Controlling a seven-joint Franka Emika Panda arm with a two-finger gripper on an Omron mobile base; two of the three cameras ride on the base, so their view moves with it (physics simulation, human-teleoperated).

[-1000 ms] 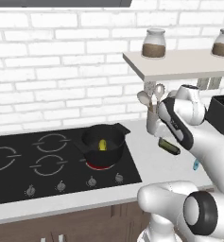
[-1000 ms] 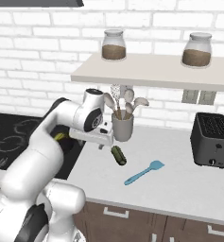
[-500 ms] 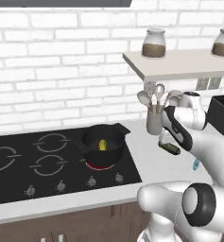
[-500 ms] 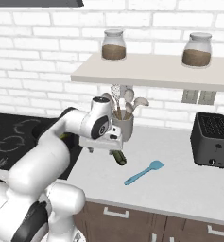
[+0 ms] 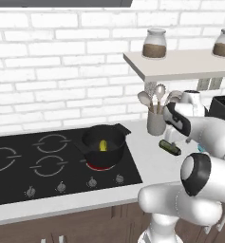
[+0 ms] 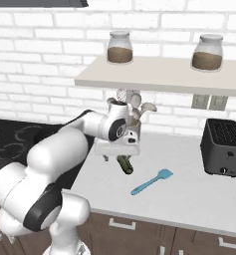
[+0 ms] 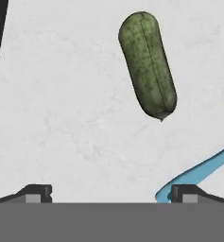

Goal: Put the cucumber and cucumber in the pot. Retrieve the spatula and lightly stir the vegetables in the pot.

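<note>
The dark green cucumber (image 7: 148,65) lies on the white counter, ahead of my open, empty gripper (image 7: 111,194). From the right base, the gripper (image 6: 117,156) hangs just above this cucumber (image 6: 125,164). The black pot (image 5: 103,144) sits on the cooktop's front right burner with the yellow-green cucumber (image 5: 103,145) inside it. The light-blue spatula (image 6: 152,182) lies flat on the counter to the right of the dark cucumber (image 5: 170,147). Its handle (image 7: 198,176) ends near my right fingertip (image 7: 184,193).
A grey holder of spoons and ladles (image 5: 156,121) stands by the wall just behind my hand. A black toaster (image 6: 224,147) sits at the far right. A shelf (image 6: 159,79) with two jars hangs overhead. The black cooktop (image 5: 47,163) lies left of the counter.
My arm has swung right, away from the pot and along the counter. It has come down over the dark green cucumber with the jaws staying open.
</note>
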